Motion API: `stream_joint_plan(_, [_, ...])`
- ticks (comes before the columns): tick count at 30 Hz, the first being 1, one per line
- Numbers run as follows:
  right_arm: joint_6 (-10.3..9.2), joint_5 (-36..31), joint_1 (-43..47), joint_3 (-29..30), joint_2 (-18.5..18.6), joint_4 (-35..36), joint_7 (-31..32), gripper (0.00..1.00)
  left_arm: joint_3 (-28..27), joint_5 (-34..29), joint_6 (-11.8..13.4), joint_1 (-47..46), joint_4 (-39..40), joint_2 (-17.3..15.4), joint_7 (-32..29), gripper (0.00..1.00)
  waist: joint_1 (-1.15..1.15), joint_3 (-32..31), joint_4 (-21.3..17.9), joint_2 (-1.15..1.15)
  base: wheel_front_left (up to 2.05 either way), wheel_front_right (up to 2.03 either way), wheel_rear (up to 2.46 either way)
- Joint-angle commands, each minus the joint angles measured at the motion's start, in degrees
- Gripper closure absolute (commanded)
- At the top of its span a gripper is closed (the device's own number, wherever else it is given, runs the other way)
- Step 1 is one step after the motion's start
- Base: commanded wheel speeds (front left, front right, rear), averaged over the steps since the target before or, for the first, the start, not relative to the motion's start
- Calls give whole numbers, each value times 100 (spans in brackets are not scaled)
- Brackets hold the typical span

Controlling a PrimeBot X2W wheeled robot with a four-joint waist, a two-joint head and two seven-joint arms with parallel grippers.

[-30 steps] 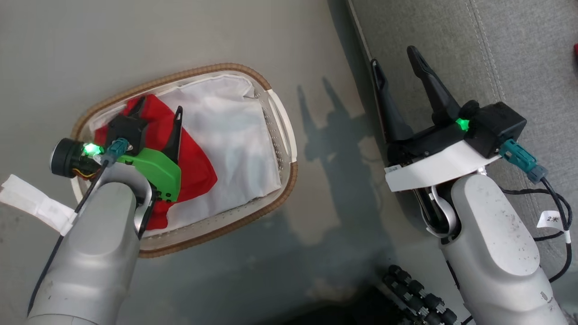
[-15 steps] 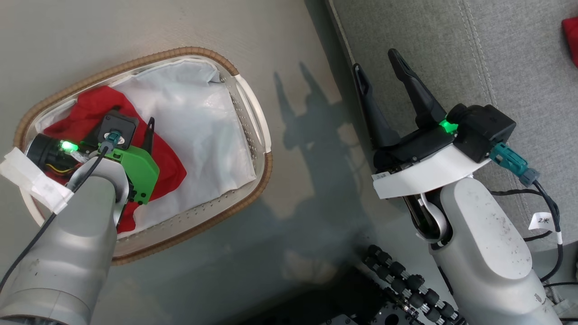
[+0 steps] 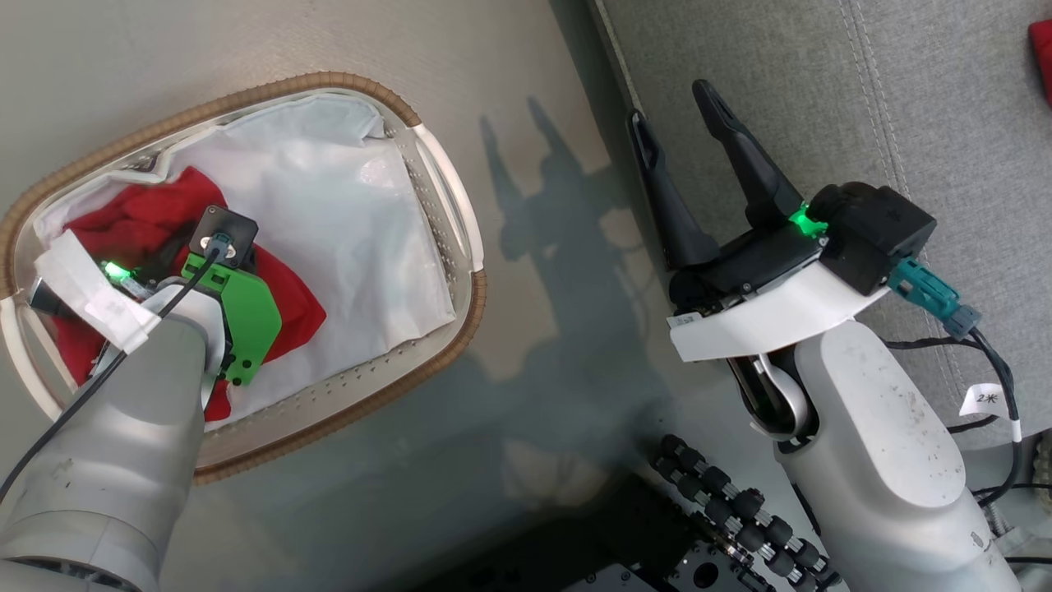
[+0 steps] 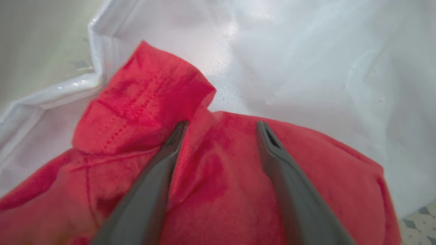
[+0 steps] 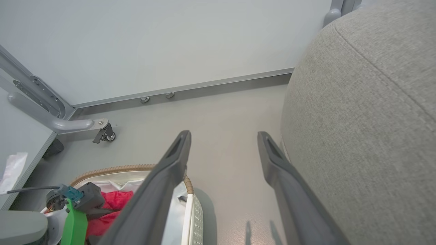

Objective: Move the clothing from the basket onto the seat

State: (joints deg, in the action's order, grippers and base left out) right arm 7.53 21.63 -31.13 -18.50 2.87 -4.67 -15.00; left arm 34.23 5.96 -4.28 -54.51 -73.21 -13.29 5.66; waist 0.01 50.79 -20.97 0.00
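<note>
Basket point(image 3: 329, 78) on the floor point(image 3: 526, 66), left of the seat point(image 3: 822, 107), a strip of floor between them. Inside, on the white liner point(image 3: 329, 205), the clothing point(image 3: 136, 218): red, crumpled, bunched toward the basket's left end.

Left gripper point(image 4: 221, 125) down in the basket, right over the clothing, jaws wide apart, nothing clasped. In the left wrist view, both fingers point(image 4: 153, 190) pointing onto the red cloth, with a raised, stitched fold just beside the left tip and a softer ridge between the two. Tips seemingly touching the fabric, though hard to judge from so close. In the head view, the green wrist cover point(image 3: 246, 316) above the red heap.

Right gripper point(image 3: 670, 103) in the air at the seat's near edge, jaws likewise spread wide and empty, tips pointing up the head view. Well apart from basket and clothing. Seen from the right wrist: floor between the fingers, the seat's rounded corner bulging at the right, the basket's brown rim low at the left.

On the seat, at the far right edge of the head view, a sliver of red cloth point(image 3: 1042, 45), well apart from both grippers.
</note>
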Motion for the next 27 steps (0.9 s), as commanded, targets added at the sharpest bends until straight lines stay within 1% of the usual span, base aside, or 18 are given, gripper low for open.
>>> stream_joint_plan(1, [-8,20,-44,1,12,38,-27,0,27,-12,31,-46,-39,-30,-101,0,-1,22,-6,0,0,0,0])
stream_joint_plan(4, [-8,40,-71,7,12,74,-27,0,55,13,29,30,-53,-39,-268,0,-1,35,-10,0,0,0,0])
stream_joint_plan(5, [-8,42,-78,8,12,85,-27,0,68,30,-9,92,-63,-41,-354,60,-1,33,-11,0,0,0,0])
stream_joint_plan(6, [-8,44,-83,10,12,98,-27,0,67,58,-35,132,-65,-37,-389,87,-1,30,-11,0,0,0,0])
stream_joint_plan(7, [-8,51,-85,13,12,111,-27,0,72,69,-48,143,-68,-37,-398,100,-1,27,-12,0,0,0,0])
stream_joint_plan(9, [-8,76,-98,36,12,124,-27,0,77,113,-71,170,-66,-5,-438,100,-1,6,-7,0,0,0,0])
stream_joint_plan(12, [-8,76,-117,70,12,88,-27,0,76,181,-103,229,-67,37,-342,100,-1,-85,-5,0,0,0,0])
stream_joint_plan(17, [-8,24,-97,91,12,15,-27,0,-53,383,-118,301,-61,156,35,100,-1,-352,15,0,0,0,0])
stream_joint_plan(20, [-8,-5,-54,117,12,-54,-27,0,-215,624,-147,379,-38,274,360,100,-1,-574,50,0,0,0,0])
stream_joint_plan(27, [-8,-125,64,202,16,-230,-27,0,-291,854,-231,536,104,531,829,100,-1,-1124,196,0,0,0,0])
